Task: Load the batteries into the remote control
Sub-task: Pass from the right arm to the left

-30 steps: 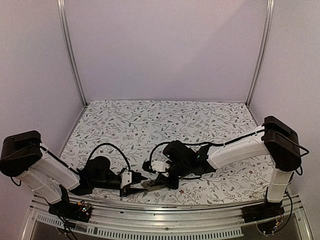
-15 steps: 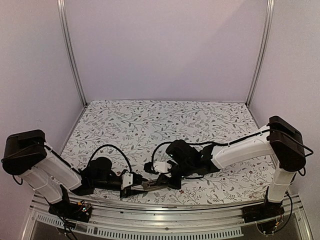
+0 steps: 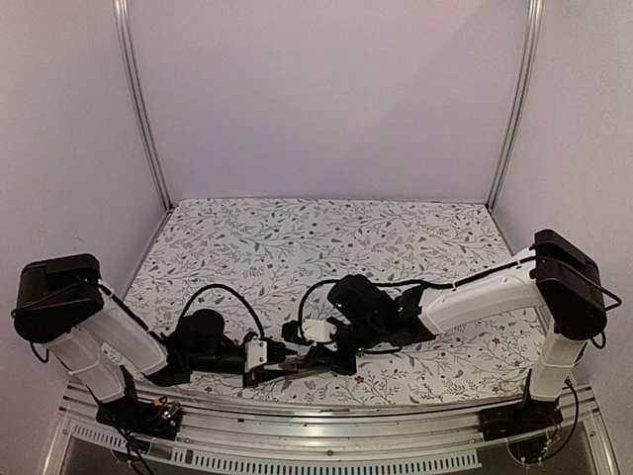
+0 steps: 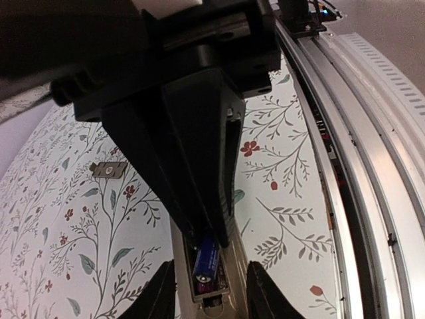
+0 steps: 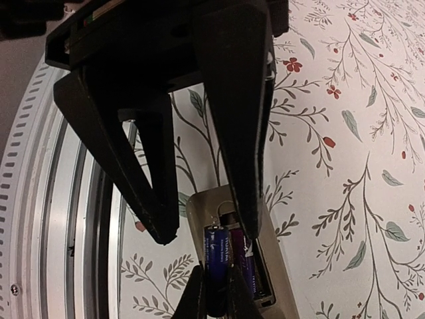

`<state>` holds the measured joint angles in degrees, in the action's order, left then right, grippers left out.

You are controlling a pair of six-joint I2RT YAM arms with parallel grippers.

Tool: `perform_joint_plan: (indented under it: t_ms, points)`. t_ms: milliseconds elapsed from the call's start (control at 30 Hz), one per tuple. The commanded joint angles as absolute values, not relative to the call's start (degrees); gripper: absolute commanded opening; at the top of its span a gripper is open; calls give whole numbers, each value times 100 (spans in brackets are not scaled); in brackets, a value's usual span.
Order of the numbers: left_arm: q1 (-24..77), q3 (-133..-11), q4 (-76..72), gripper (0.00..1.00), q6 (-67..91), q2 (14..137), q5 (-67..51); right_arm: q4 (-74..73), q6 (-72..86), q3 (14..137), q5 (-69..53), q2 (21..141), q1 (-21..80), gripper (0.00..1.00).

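Battery pinched tight in right gripper over remote control recess, arm stretched low leftward, left gripper astride remote control, grip unclear.

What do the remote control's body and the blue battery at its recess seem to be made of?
The remote control: probably plastic, matte grey-beige; moulded rounded edges, no shine. The blue battery: likely a metal cell in a glossy printed wrap; white lettering and a highlight show, but the metal itself is hidden.

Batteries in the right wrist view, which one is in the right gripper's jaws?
The blue battery; the right gripper pinches it, while the purple battery lies in the remote.
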<state>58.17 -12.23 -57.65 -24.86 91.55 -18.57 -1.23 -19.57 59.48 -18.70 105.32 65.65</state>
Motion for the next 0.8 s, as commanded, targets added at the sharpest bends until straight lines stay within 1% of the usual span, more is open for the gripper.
perform_joint_plan:
  t_ms: [0,133,367,500,533,567,667,733,767]
  points:
    - [5741,-1300,-5856,33,-2505,9253,-1909,-44,-2038,6005,-1969,10379,6613,0]
    - [5745,-1305,-5858,24,-2610,9280,-1896,-44,-2060,6020,-1990,10358,6618,0]
    - [5741,-1310,-5916,12,-2619,9304,-1935,-44,-2074,6036,-2004,10345,6627,0]
    - [5756,-1289,-5968,9,-2693,9338,-2122,-44,-2074,6067,-2005,10392,6627,0]
    - [5749,-1280,-6018,6,-2683,9354,-2138,-44,-2068,6080,-2002,10396,6627,0]
    - [5759,-1282,-6047,0,-2669,9372,-2132,-44,-2066,6099,-2000,10404,6627,0]
    - [5763,-1277,-6091,0,-2681,9387,-2125,-44,-2059,6116,-1959,10413,6627,0]
    - [5765,-1259,-6119,0,-2699,9370,-2036,-44,-1999,6125,-1846,10399,6627,10]
    - [5759,-1237,-6155,0,-2679,9355,-1970,-44,-1954,6126,-1822,10398,6627,18]
